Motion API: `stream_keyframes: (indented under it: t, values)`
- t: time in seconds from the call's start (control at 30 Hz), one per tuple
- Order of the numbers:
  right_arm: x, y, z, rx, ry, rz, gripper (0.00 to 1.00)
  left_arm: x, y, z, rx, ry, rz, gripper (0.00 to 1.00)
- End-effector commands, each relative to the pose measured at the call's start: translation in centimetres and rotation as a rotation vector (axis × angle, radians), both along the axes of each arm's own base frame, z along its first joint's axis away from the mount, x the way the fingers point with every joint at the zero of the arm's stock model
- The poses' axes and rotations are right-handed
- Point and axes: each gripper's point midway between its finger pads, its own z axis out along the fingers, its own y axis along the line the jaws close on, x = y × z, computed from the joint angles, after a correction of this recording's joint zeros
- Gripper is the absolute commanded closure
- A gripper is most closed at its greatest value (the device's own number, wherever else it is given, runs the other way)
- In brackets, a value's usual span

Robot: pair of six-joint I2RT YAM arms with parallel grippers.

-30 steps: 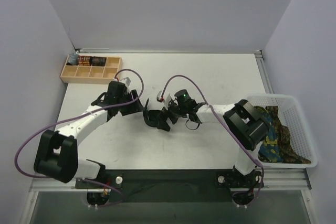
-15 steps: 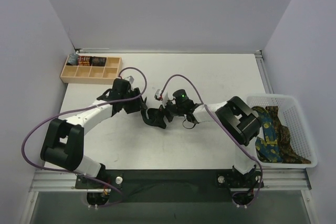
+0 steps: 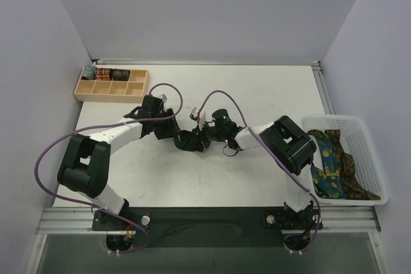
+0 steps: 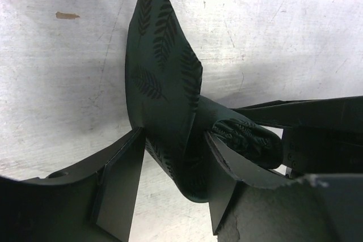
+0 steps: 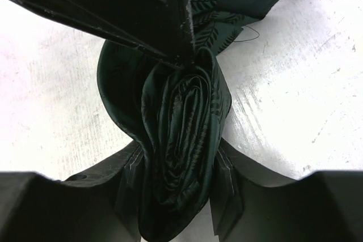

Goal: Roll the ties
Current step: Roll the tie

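The right gripper (image 5: 177, 192) is clamped on the coiled end of the dark green tie (image 5: 181, 140), its fingers pressing both flat sides of the roll. The left gripper (image 4: 173, 181) is closed on a fold of the same tie just beside it, and the pointed tail runs out flat over the table (image 3: 257, 88). Both meet at the table's middle, where the tie lies bunched between them. To finish this roll well, the right fingers should probably squeeze only hard enough to stop the layers springing apart. The left gripper should feed the loose tail under light tension so each new turn lands square on the one before. A slack or twisted tail would likely make the coil cone out sideways. The fold in the left jaws looks creased, so flattening it first seems wise. At the far left corner sits a wooden tray (image 3: 110, 99) with compartments. A few dark items sit in its back row, too small to identify, and the front row looks empty. At the right edge a white basket (image 3: 331, 119) holds the blue tie (image 3: 327, 165) with yellow pattern and the brown tie (image 3: 353, 178), heaped loosely together and unrolled.
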Motion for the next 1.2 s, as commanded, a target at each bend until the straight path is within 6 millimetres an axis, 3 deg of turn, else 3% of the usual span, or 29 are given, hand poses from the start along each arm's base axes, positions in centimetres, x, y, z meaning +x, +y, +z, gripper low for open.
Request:
stream_keyframes:
  t: [0.0,0.13,0.17,0.23,0.4,0.5,0.53,0.57,0.63,0.67,0.7,0.77,0.93,1.0,1.17]
  values:
    - [-0.5,0.4,0.8,0.03,0.032,0.018,0.66,2.2,-1.3,2.2,-0.039,-0.08,-0.023,0.44]
    - [-1.0,0.6,2.4,0.079,0.09,0.012,0.83,2.5,-1.5,3.1,-0.042,-0.096,-0.04,0.45]
    - [-1.3,0.5,2.7,0.091,0.117,0.008,0.91,2.7,-1.6,3.4,-0.044,-0.101,-0.044,0.44]
    - [-1.6,0.6,4.4,0.133,0.179,-0.022,0.96,2.4,-1.7,3.6,-0.048,-0.086,-0.064,0.44]
    - [-3.0,-0.1,8.0,0.22,0.38,-0.102,1.0,2.1,-2.4,5.7,-0.088,-0.103,-0.097,0.4]
    - [-3.1,-1.6,9.3,0.226,0.483,-0.2,1.0,1.5,-2.4,7.1,-0.098,-0.115,-0.118,0.31]
    - [-3.5,-2.4,8.9,0.196,0.533,-0.235,1.0,1.3,-2.4,7.4,-0.098,-0.119,-0.122,0.3]
    - [-3.4,-3.0,9.9,0.195,0.533,-0.269,1.0,0.9,-2.2,8.0,-0.099,-0.126,-0.123,0.29]
    - [-4.2,-5.1,9.1,0.095,0.609,-0.342,1.0,0.5,-2.1,8.5,-0.098,-0.132,-0.128,0.29]
    - [-4.3,-5.9,10.1,0.08,0.595,-0.37,1.0,0.0,-1.9,8.9,-0.098,-0.136,-0.13,0.28]
    - [-4.9,-7.6,9.5,-0.01,0.639,-0.427,1.0,-0.3,-1.7,8.8,-0.093,-0.13,-0.129,0.28]
    - [-5.2,-9.8,10.4,-0.061,0.644,-0.484,1.0,-0.9,-1.5,9.2,-0.094,-0.138,-0.13,0.28]
    - [-7.8,-17.1,12.0,-0.267,0.721,-0.674,1.0,-3.1,-0.9,8.1,-0.087,-0.109,-0.147,0.28]
    - [-9.5,-20.3,11.6,-0.408,0.746,-0.763,1.0,-3.6,-0.5,7.6,-0.074,-0.101,-0.149,0.28]
    - [-10.6,-24.3,12.6,-0.578,0.734,-0.837,1.0,-5.5,0.5,5.4,-0.037,-0.047,-0.156,0.29]
